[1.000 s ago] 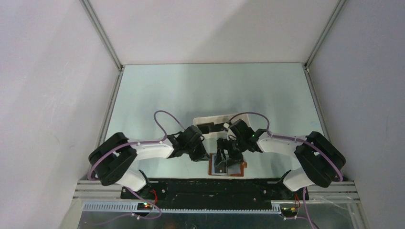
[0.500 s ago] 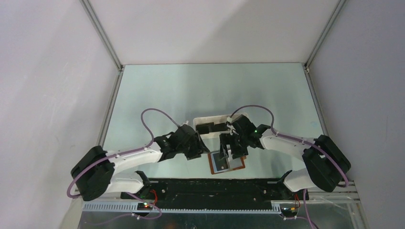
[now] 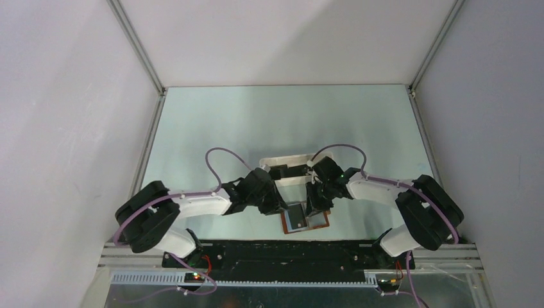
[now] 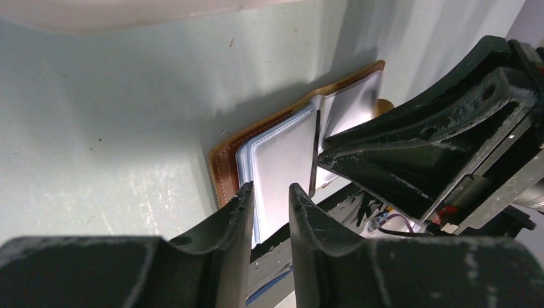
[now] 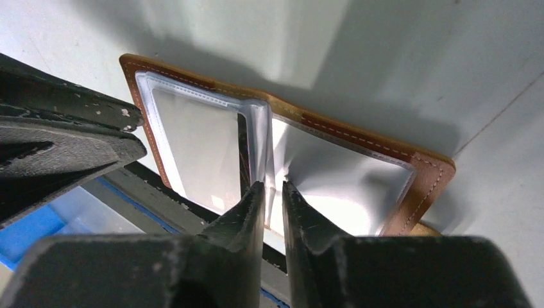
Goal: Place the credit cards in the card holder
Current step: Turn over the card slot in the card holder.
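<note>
The upright clear leaves (image 5: 259, 131) of the open brown leather card holder (image 5: 385, 151) were pinched by the right gripper (image 5: 271, 187); the left gripper (image 4: 271, 190) was slightly open, its grip impossible to tell.

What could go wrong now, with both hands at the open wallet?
The right hand straddles a thin sleeve at the fold; pulling may tear it or lift the wallet. The left hand is very near the right one, so they might collide. The wallet lies at the near edge of the table and could slide off.
</note>
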Available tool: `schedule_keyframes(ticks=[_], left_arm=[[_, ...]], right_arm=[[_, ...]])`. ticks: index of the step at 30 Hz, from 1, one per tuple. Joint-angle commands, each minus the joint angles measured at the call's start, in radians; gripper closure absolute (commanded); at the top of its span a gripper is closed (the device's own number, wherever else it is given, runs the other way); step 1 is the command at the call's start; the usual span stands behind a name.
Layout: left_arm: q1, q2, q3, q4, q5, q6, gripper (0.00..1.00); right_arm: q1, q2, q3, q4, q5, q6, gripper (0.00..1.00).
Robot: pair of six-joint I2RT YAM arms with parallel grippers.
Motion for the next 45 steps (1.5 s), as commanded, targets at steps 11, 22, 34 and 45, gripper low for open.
schedule_keyframes(ticks=[11,22,34,45], left_arm=[[-0.010,0.087,0.037,0.097,0.045,-0.018,0.61],[-0.028,0.083,0.067,0.135,0.068,-0.019,0.69],[-0.043,0.082,0.102,0.136,0.101,-0.013,0.65],[-0.045,0.187,0.153,0.138,0.120,-0.028,0.65]], right_arm=[[0.022,0.112,-0.010,0.059,0.023,-0.010,1.00],[0.031,0.126,-0.008,0.066,0.017,-0.008,1.00],[0.027,0.066,-0.008,0.052,-0.010,0.008,0.97],[-0.014,-0.199,-0.009,-0.131,0.061,0.027,0.47]])
